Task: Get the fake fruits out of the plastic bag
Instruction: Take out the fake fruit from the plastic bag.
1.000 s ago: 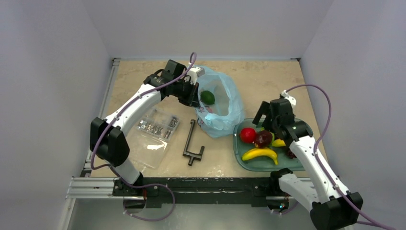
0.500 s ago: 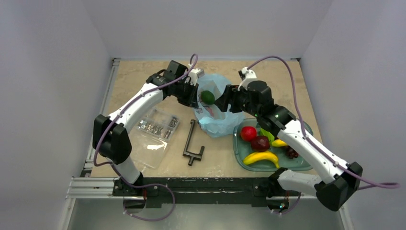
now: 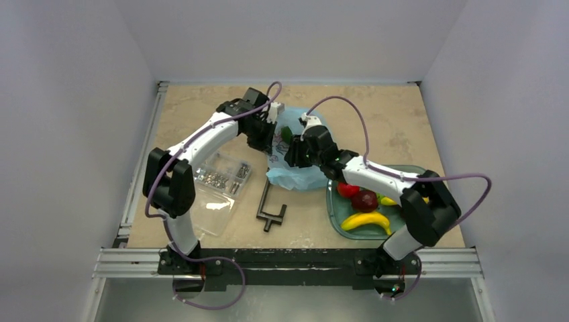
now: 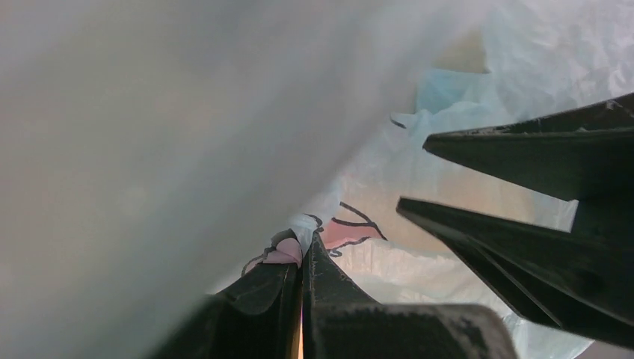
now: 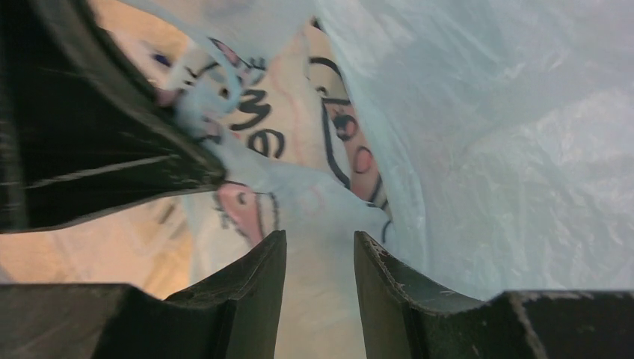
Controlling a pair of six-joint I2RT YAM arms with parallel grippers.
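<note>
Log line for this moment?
left gripper: shut on thin light-blue plastic bag rim | right gripper: open, in bag mouth | green fake fruit: in bag

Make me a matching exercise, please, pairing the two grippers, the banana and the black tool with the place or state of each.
Things:
1. left gripper
2. right gripper
3. banana
4. black tool

Places or states:
A. lying flat on the table
B. jaws apart, at the mouth of the plastic bag
C. lying in the green tray
D. shut on the plastic bag's film

Pairs: 1-D, 2-B, 3-C, 4-A
</note>
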